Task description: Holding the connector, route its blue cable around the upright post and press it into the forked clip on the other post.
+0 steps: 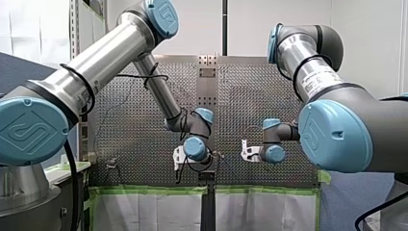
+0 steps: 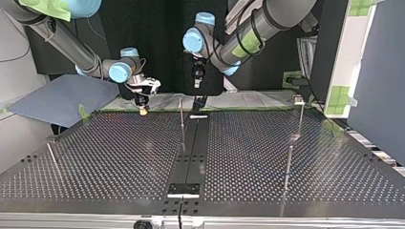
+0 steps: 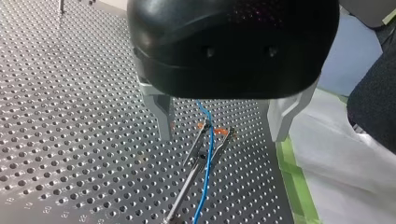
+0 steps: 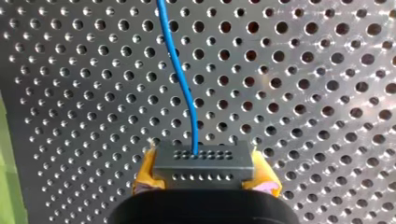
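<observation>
In the right wrist view my right gripper (image 4: 203, 179) has its yellow pads (image 4: 145, 175) shut on a grey connector (image 4: 204, 161). A blue cable (image 4: 180, 79) leaves the connector and runs ahead over the perforated plate. My left gripper (image 3: 220, 136) hangs open above a thin post with a forked clip (image 3: 215, 133) that has orange tips. The blue cable (image 3: 208, 158) passes between the prongs, and neither metal finger (image 3: 161, 116) touches it. In the top view my right gripper (image 2: 143, 109) is low at the table's far edge and my left gripper (image 2: 196, 82) is higher, near a thin post (image 2: 181, 119).
More thin upright posts (image 2: 289, 164) stand at the top view's right, one with a small head (image 2: 297, 99), and another post (image 2: 52, 160) leans at its left. A dark strip (image 2: 191, 152) runs down the table's middle. Green tape (image 3: 294, 177) lines the plate's edge.
</observation>
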Tool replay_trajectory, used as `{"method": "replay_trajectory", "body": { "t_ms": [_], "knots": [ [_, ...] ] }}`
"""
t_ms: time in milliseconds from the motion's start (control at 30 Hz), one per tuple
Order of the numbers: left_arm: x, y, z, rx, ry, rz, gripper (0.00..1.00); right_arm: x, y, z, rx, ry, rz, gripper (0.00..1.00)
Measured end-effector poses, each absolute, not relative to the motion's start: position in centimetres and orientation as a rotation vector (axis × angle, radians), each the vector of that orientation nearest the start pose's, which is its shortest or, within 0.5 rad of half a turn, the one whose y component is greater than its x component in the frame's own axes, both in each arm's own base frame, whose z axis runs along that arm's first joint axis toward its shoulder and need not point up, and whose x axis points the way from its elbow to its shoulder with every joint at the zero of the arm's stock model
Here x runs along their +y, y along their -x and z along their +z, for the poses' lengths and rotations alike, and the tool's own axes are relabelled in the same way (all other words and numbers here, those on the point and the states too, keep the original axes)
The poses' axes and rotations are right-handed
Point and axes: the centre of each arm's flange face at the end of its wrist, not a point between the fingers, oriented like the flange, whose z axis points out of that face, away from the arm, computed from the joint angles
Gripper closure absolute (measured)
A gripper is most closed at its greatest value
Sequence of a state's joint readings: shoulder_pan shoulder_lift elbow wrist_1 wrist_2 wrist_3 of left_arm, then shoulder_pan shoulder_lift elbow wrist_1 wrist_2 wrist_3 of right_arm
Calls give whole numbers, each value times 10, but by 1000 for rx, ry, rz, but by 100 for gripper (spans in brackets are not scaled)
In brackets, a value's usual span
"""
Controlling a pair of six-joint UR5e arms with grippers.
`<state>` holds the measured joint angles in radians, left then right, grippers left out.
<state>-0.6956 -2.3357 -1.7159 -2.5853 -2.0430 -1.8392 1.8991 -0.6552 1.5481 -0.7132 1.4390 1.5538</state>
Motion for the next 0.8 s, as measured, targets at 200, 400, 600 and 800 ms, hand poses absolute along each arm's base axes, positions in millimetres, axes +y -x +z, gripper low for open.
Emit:
{"method": "replay_trajectory", "body": {
  "t_ms": [200, 400, 600, 800],
  "knots": [
    [-439, -393, 36, 1883, -89, -176, 0, -576, -354, -2, -1047, -1723, 1404, 100],
    [-440, -395, 37, 1866, -84, -180, 0, -563, -356, -9, -1019, -1781, 1353, 100],
    [-438, -397, 37, 1861, -72, -164, 0, -549, -356, -17, -1008, -1803, 1338, 100],
    [-431, -400, 37, 1865, -53, -125, 0, -538, -353, -24, -1005, -1814, 1332, 100]
  ]
}}
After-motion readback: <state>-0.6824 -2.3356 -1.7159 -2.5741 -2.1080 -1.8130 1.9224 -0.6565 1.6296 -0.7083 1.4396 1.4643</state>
